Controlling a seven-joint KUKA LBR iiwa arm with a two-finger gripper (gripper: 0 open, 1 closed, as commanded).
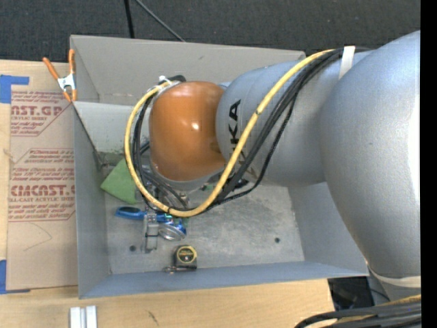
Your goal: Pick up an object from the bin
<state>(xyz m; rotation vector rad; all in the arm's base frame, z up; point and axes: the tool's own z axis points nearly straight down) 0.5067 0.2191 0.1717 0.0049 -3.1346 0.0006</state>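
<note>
Where the orange domed wrist cover (184,132) ends, a small blue-and-silver metal tool (147,217) lies on the floor of the grey metal bin (89,203), lower left, right beneath the gripper (158,207). Whether the gripper is spread or closed cannot be told. 2 things lie near: a flat green wedge (119,178) above and a round yellow-and-black tape measure (184,255) below.

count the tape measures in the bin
1: a small round yellow-and-black tape measure on the bin floor by the near wall, left of centre. The arm covers much of the bin, so others may be hidden.
</note>
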